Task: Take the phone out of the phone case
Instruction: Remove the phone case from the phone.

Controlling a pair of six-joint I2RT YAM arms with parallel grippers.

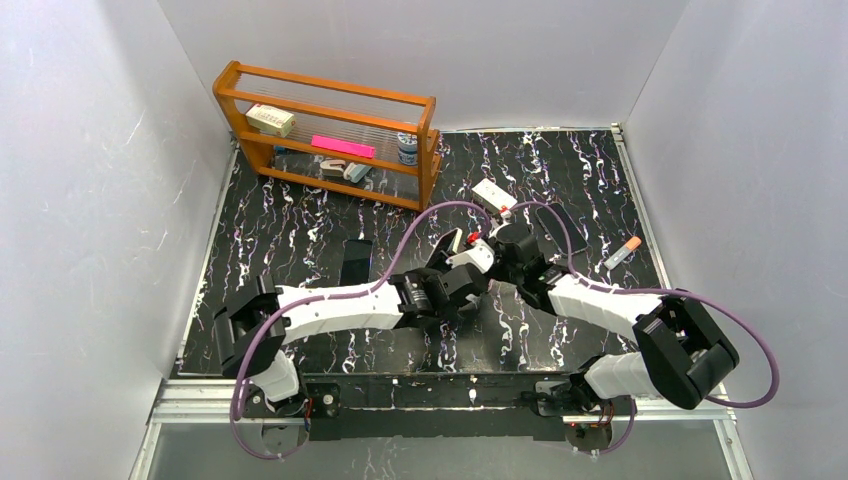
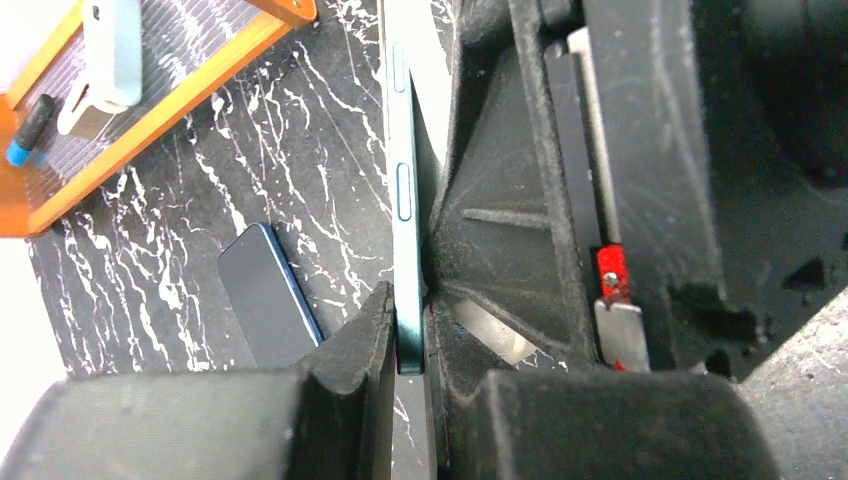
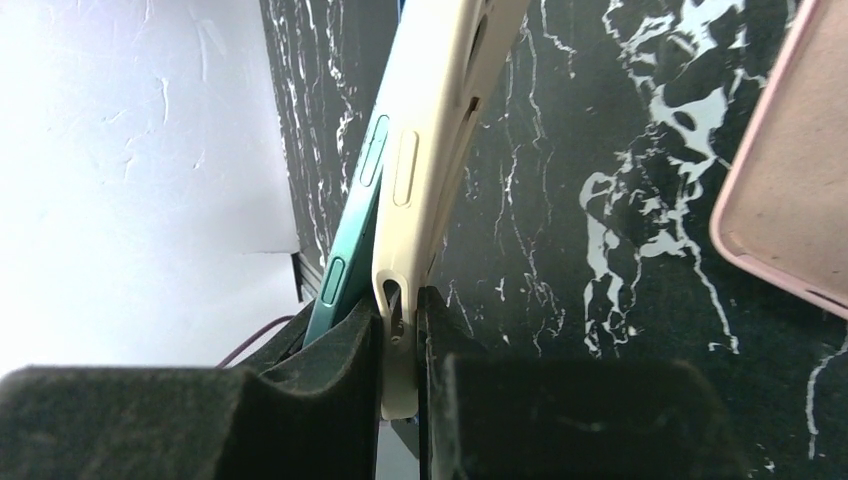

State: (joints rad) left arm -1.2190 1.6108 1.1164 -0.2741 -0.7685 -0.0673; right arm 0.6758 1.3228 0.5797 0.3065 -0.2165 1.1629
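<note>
At the middle of the table (image 1: 300, 230), the two arms meet above the black marbled top. The left gripper (image 2: 405, 345) is closed to a thin slit on the lower end of the teal phone (image 2: 404, 190), which stands on edge between its pads with the side buttons facing the camera. Just to the right, the right gripper (image 3: 400, 345), its jaws almost together, pinches the bottom rim of the cream phone case (image 3: 440, 110). The phone leans out of the case along one long side, touching it near the grip. From left to right, the table carries a wooden rack (image 1: 330, 120) at the far left corner, a dark phone (image 1: 356, 260) lying flat, a small white item (image 1: 493, 193), a pink case (image 3: 790, 190) and a pen with an orange tip (image 1: 622, 252). Plain white walls stand on three sides.
</note>
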